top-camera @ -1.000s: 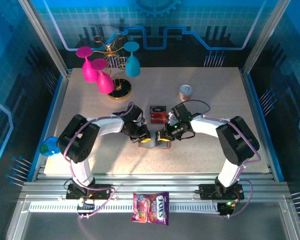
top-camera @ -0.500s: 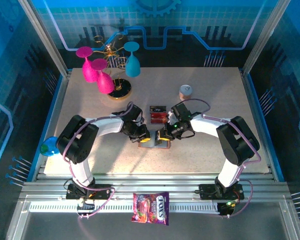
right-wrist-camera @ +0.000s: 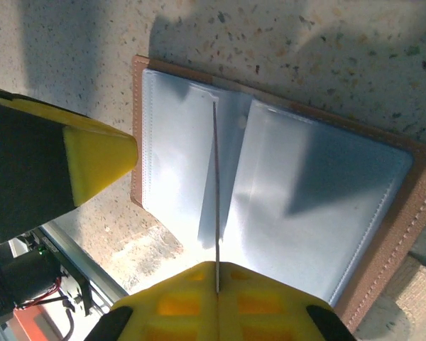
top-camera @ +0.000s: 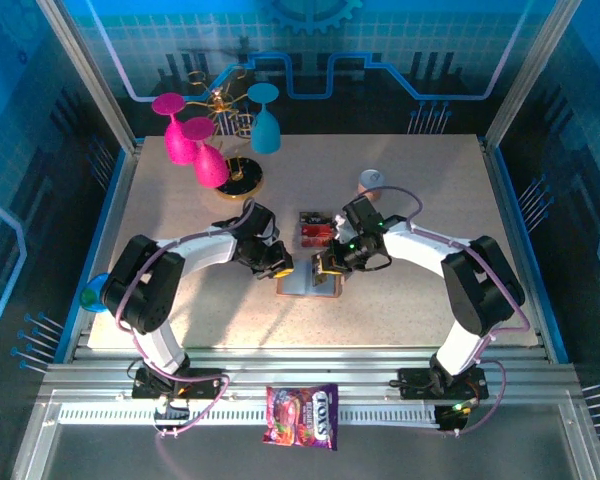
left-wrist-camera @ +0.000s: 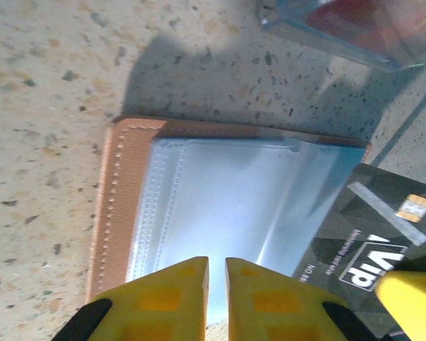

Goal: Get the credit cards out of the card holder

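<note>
While the black card (left-wrist-camera: 373, 234) stands pinched edge-on in my right tool (right-wrist-camera: 216, 273), just ahead of its tips over the open card holder (right-wrist-camera: 312, 206) on the tabletop (top-camera: 380, 310), a skewed pull could snag the pocket. My left tool (left-wrist-camera: 216, 273) sits nearly pressed together at the holder's edge. I cannot tell if it grips, so the holder might drag along.
</note>
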